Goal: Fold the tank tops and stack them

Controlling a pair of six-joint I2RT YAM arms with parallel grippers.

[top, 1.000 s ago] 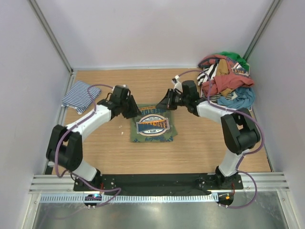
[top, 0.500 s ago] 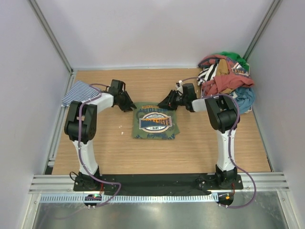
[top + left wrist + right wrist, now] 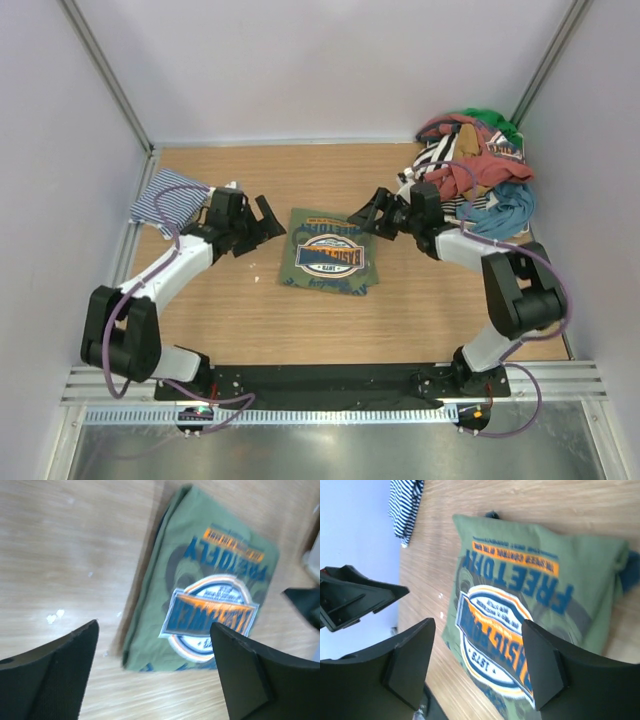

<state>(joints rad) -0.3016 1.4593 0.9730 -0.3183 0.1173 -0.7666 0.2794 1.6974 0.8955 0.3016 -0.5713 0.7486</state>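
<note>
Olive green tank top [image 3: 330, 262]: folded to a rectangle, flat on the table [image 3: 300, 320], printed side up with a blue, orange and white badge and blue lettering. It lies between the left fingers [image 3: 262, 208] and right fingers [image 3: 378, 200], touching neither. Dark trim shows at one folded edge.

Left fingers [image 3: 55, 675]: spread wide, holding nothing.

Right fingers [image 3: 410, 665]: spread wide, holding nothing.

Striped tank top [image 3: 165, 200]: folded, beside the left wrist, partly crossed by that arm's cable.

Visibility: the left wrist view is blurred. In the right wrist view the striped top [image 3: 405, 505] is cut off at the frame edge, and the fingers cover the olive top's [image 3: 530, 610] near corners.

Clothes pile [image 3: 475, 170]: behind the right fingers.
</note>
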